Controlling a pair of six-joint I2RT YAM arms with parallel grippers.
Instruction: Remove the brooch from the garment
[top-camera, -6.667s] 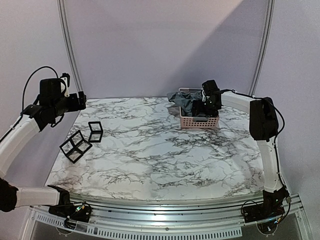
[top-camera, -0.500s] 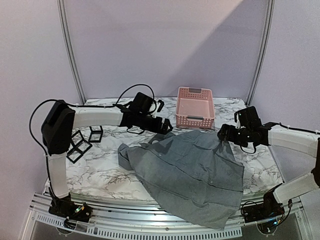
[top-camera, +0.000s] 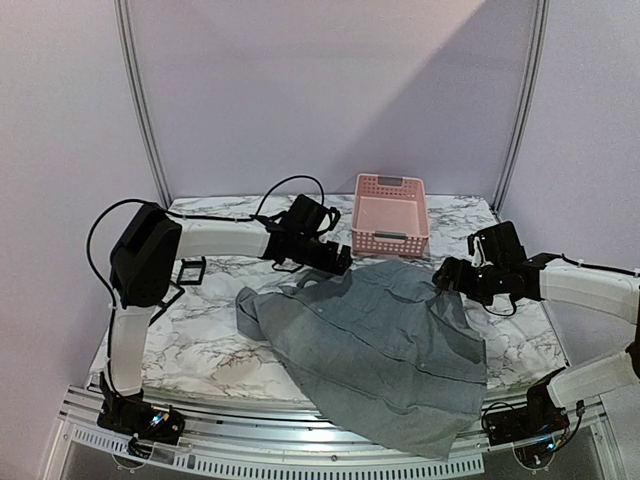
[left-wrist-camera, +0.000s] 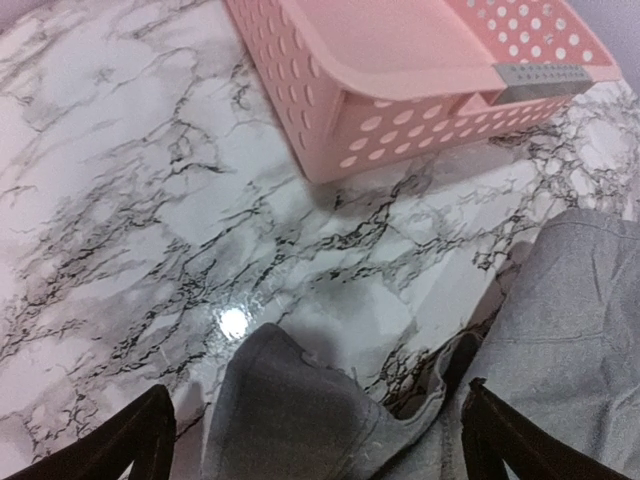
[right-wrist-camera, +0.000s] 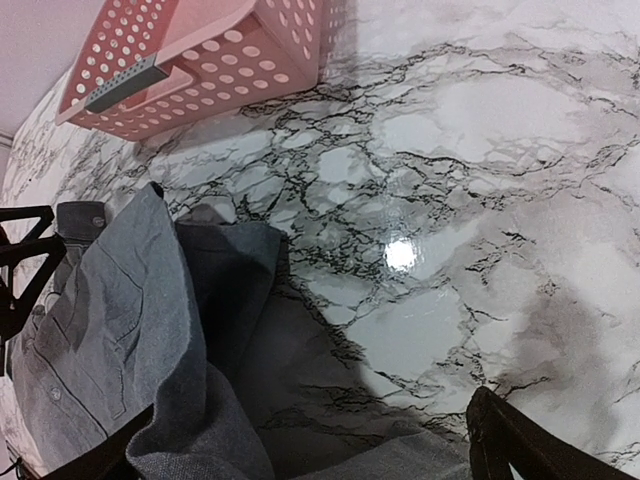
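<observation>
Black wire cube frame (top-camera: 190, 270): well left of the pink basket (top-camera: 390, 243), on the marble table (top-camera: 200, 350), partly behind the left arm's elbow.

Left gripper (top-camera: 343, 262): just left of the basket's near-left corner, low over the table. In the wrist view its jaws stand wide; a bunched, collar-like fold of the garment (top-camera: 380, 340) lies between the fingers (left-wrist-camera: 140, 445) with no clamp on it. The basket sits beyond that fold, with bare marble between them.

Garment: grey, spread flat on the table in front of the basket. Its far edge is near the basket's front wall but does not touch it, and its near end hangs over the table edge. The crumpled sleeve end reaches left of the basket line.

Right gripper (top-camera: 445, 275): right of and in front of the basket, at the garment's right edge. Jaws are wide in the wrist view, and a raised grey fold sits by the left finger (right-wrist-camera: 110, 460); contact there can't be confirmed.
</observation>
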